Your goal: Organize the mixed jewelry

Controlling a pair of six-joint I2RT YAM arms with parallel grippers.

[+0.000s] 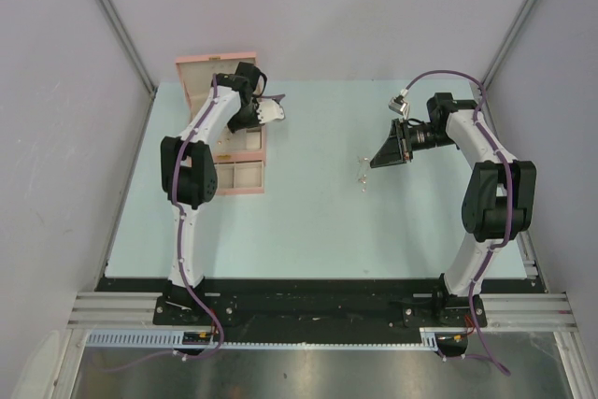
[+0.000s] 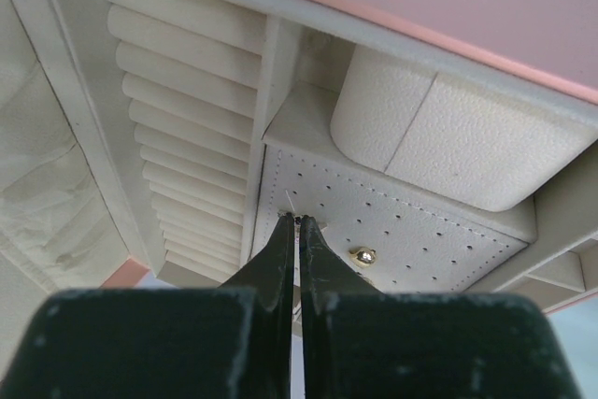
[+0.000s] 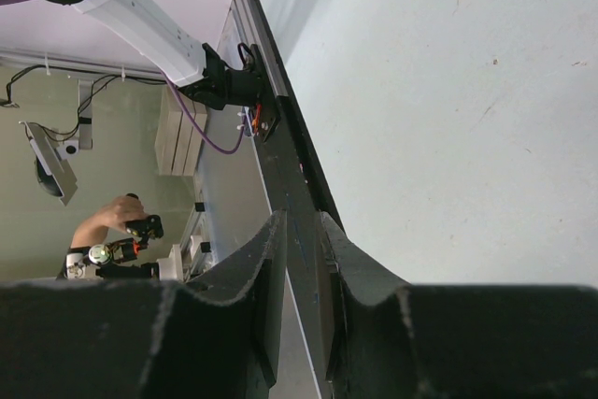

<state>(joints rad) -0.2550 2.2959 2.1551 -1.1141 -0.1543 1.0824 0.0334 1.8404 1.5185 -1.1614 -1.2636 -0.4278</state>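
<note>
A pale mint-green tabletop sits evenly lit inside plain grey-lilac panel walls edged by slim metal corner posts, with a ribbed aluminium rail and a shiny steel sheet along its near side, and a dull green room wall beyond.

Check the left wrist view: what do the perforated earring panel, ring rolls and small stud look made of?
Perforated earring panel: cream faux leather by its look, matte, fine grain, stitched edge. Ring rolls: same cream covering over padding, probably foam; rounded ribs. Stud: polished gold-coloured metal, bright highlight; plated or solid cannot be told.
</note>
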